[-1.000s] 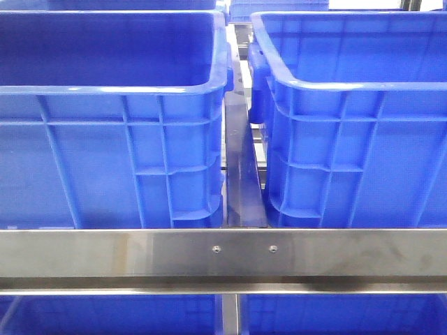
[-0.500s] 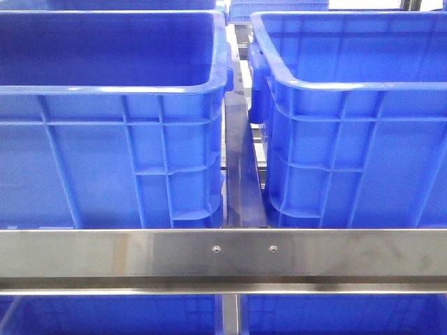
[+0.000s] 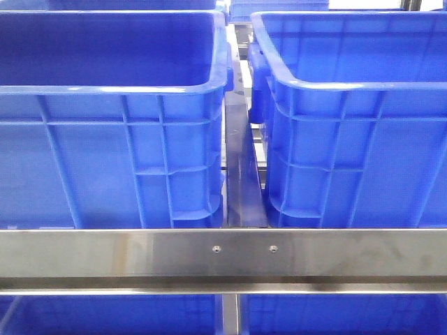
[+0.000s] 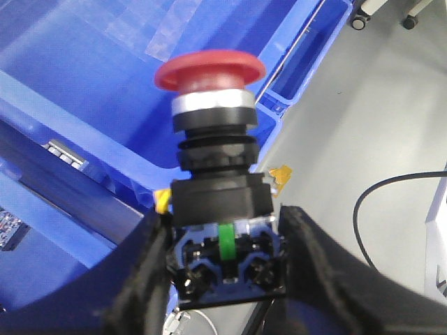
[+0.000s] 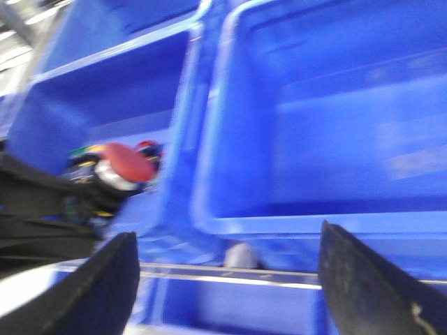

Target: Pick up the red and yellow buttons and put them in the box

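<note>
Red button (image 4: 209,70) sits clamped in the left gripper (image 4: 225,269), whose black fingers (image 4: 143,279) press on the blue base of the switch from both sides. Nothing differs in the front view from a second ago: the two blue crates (image 3: 112,105) stand as before on the steel rack (image 3: 223,255), side by side with a narrow gap between, and no arm shows there. The button has a wide red mushroom cap, a silver ring under it, a black threaded body and a blue block with a green stripe. It is held above a blue crate (image 4: 105,84). The right gripper (image 5: 227,279) has its jaws spread wide, holding nothing, over another crate (image 5: 335,125); the red button (image 5: 129,162) shows blurred beyond it.
</note>
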